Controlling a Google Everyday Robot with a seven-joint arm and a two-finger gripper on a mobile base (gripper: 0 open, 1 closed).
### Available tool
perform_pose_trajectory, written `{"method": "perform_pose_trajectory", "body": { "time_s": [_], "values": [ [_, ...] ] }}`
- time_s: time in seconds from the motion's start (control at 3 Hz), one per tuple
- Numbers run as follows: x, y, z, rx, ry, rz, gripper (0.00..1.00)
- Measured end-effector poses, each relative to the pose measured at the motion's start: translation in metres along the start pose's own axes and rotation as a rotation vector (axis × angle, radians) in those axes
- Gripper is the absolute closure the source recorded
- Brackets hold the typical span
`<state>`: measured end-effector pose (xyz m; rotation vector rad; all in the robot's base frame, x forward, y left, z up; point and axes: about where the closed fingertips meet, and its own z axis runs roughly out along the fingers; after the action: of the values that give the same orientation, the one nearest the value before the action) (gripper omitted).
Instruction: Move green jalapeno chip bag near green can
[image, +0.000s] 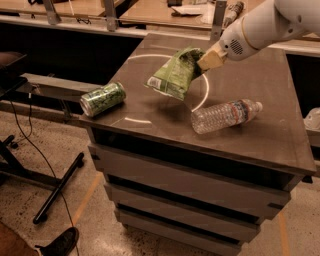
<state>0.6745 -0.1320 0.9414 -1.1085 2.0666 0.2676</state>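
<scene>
The green jalapeno chip bag (176, 74) hangs in the air above the middle of the brown table top (260, 120), held by its top right corner. My gripper (204, 59) is shut on that corner, with the white arm reaching in from the upper right. The green can (102, 98) lies on its side at the table's front left corner, a short way left of and below the bag.
A clear plastic water bottle (226, 115) lies on its side right of the bag. The table drops off just left of the can. A dark bench (55, 85) and a chair base (55, 190) stand at the left. Desks run along the back.
</scene>
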Motion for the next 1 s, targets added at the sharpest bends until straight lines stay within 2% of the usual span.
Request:
{"method": "perform_pose_trajectory", "body": {
  "time_s": [1.0],
  "values": [
    [-0.012, 0.037, 0.025, -0.071, -0.027, -0.074, 1.00]
  ]
}}
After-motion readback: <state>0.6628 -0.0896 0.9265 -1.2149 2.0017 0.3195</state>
